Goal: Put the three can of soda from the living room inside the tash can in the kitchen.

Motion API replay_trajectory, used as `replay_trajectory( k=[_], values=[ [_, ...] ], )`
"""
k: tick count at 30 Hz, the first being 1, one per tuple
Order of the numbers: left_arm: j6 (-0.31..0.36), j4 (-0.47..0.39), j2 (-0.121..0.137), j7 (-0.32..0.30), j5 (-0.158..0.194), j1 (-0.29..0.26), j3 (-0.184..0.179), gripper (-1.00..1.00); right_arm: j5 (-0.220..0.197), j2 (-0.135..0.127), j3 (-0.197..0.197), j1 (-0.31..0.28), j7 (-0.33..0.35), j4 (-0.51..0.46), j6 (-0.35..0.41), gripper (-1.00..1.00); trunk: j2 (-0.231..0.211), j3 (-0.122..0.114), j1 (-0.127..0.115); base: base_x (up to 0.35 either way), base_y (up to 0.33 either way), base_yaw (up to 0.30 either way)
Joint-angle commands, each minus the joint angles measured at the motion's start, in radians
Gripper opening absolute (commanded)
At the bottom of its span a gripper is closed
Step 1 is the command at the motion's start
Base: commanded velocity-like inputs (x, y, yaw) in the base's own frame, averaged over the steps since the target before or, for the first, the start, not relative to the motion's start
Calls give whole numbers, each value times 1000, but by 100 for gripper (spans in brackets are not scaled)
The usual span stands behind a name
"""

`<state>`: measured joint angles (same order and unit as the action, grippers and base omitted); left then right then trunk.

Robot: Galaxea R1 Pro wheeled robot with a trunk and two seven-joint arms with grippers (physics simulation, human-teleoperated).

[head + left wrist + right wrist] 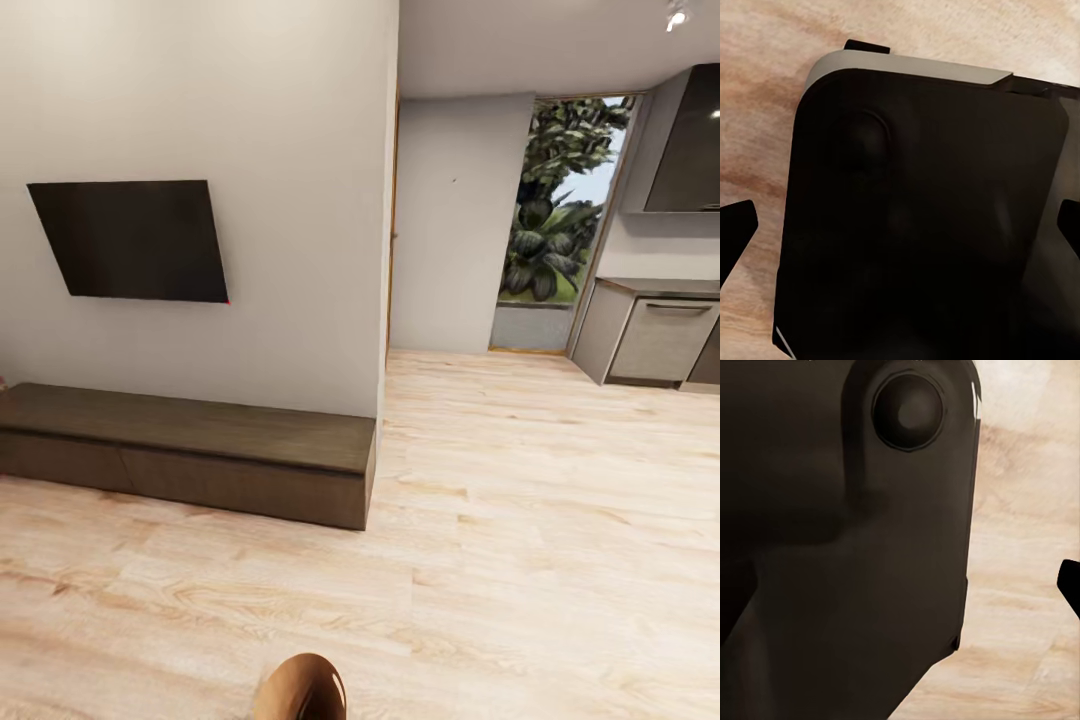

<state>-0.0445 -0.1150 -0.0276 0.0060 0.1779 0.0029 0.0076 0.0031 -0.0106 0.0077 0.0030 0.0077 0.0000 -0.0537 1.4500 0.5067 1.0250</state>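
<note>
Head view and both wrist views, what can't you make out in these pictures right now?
- Rounded brown object: head view, cut off by the bottom edge; the rest of it is hidden.
- Left hand: left wrist view, the robot's dark body blocks the middle; only dark tips at the edges, so open or shut is unclear.
- Right hand: right wrist view, same problem, one dark tip at the edge.
- Kitchen cabinets: head view, cut off by the right edge.

Your left wrist camera shows a matte black, round-cornered body panel with a grey upper edge and black fingertips. Your right wrist camera shows a dark panel bearing a round boss.
</note>
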Motion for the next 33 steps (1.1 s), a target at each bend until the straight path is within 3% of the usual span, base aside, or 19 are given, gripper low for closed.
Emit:
replay_trajectory(
  k=[1, 15, 26, 33],
  values=[
    [0, 0, 0, 0, 0, 0, 0, 100, 0, 0, 0, 0, 0, 0, 0, 100, 0, 0, 0, 0, 0, 3],
    [3, 0, -13, -1, -5, 0, -2, 100, 0, -1, 0, 0, 0, 0, -3, 100, 0, 0, 0, 12, 0, 0],
    [11, 1, -14, -7, 0, 0, -5, 100, 0, 1, 0, 0, -4, 0, -3, 100, 0, 0, 0, 278, 0, 0],
    [2, 0, -15, -8, 1, 0, -3, 100, -1, 3, -1, 0, -7, 0, -3, 100, 0, 0, 0, 75, 0, 0]
  ],
)
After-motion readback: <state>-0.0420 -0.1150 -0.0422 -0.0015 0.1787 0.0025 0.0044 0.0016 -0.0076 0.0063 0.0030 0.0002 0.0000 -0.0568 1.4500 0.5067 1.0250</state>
